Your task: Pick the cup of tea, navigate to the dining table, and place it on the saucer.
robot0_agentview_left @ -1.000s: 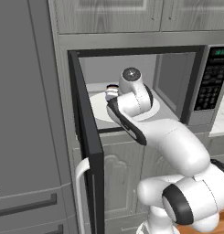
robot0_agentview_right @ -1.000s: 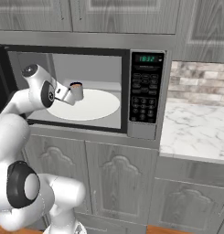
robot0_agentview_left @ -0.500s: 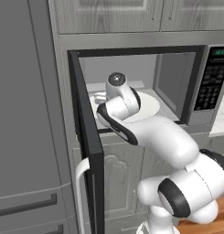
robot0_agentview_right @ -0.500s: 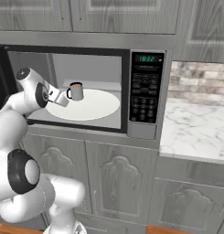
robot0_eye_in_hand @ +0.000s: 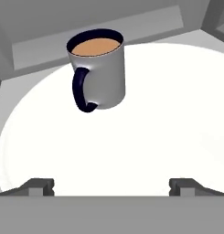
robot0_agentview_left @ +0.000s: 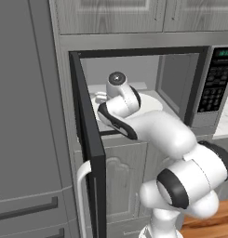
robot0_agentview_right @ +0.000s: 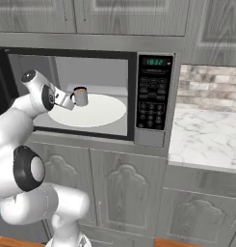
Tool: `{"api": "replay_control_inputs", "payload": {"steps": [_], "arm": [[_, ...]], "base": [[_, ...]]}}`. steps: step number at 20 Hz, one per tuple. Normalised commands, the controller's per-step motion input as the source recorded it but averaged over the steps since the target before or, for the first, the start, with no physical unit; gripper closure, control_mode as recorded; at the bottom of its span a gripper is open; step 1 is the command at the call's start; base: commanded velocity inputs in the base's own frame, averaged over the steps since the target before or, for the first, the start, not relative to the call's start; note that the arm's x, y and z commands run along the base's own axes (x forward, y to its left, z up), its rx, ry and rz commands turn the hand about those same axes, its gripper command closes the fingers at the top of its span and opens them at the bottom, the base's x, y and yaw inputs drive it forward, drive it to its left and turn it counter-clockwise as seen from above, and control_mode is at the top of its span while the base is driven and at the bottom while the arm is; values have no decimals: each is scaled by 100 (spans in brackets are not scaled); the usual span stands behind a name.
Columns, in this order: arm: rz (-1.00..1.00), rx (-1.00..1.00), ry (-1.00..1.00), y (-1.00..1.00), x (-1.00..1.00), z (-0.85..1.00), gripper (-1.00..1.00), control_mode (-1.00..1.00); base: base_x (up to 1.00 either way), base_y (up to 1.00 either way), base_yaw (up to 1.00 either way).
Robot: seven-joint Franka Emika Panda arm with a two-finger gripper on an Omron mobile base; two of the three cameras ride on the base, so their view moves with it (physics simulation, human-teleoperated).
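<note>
Cup of tea (robot0_eye_in_hand: 98,68) on microwave plate (robot0_eye_in_hand: 145,137).

White arm (robot0_agentview_left: 152,130) reaches into open microwave (robot0_agentview_left: 180,83); door (robot0_agentview_left: 87,139) swung out left, white plate (robot0_agentview_left: 150,100) inside.

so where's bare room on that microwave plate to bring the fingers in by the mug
The round white plate is bare on its near half, between the open gripper and the cup of tea, and all along the side away from the handle. The cup stands toward the far rim, its handle facing the gripper. The door side and back wall are tighter.
</note>
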Motion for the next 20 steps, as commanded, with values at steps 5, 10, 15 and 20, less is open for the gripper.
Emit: {"api": "replay_control_inputs", "payload": {"steps": [5,10,15,20], "arm": [[0,0,0,4,31,0,-100,-100],[0,0,0,0,49,0,-100,-100],[0,0,-1,2,18,0,-100,-100],[0,2,0,10,0,0,-100,-100]], "base": [[0,0,0],[0,0,0],[0,0,0],[0,0,0]]}}
